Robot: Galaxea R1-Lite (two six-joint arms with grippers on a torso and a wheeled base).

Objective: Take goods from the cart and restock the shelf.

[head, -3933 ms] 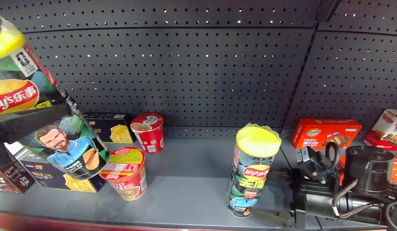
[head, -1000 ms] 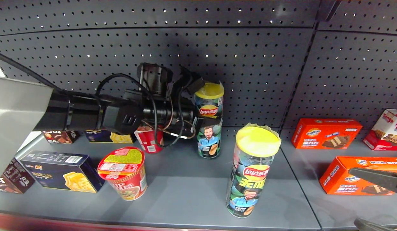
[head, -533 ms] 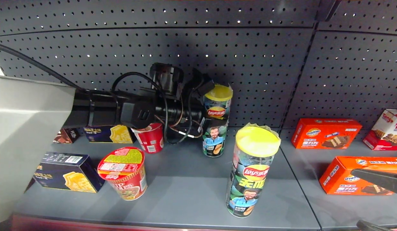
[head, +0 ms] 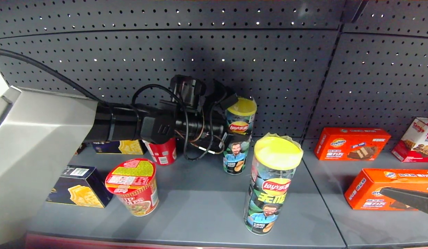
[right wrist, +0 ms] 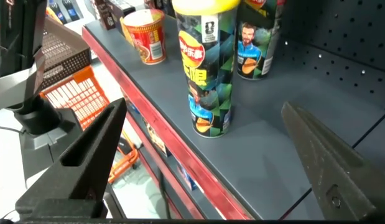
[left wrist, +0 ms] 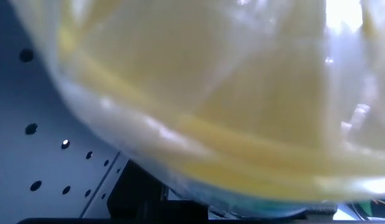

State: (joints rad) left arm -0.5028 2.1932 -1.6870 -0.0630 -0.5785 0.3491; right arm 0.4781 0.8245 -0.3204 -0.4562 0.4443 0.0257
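Two chip cans are standing upright at the shelf [head: 200,197]: the left gripper [head: 232,134] jaws are clamping the rear can [head: 239,138] round its middle by the pegboard [head: 214,62], the right gripper [right wrist: 204,124] jaws are hanging released, right of the front can [head: 272,183], and the tube is looking light, stiff, slick and tippy, so mid-body gripping is seeming safest.

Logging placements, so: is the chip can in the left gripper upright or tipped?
Upright: the chip can stands vertical, yellow lid on top.
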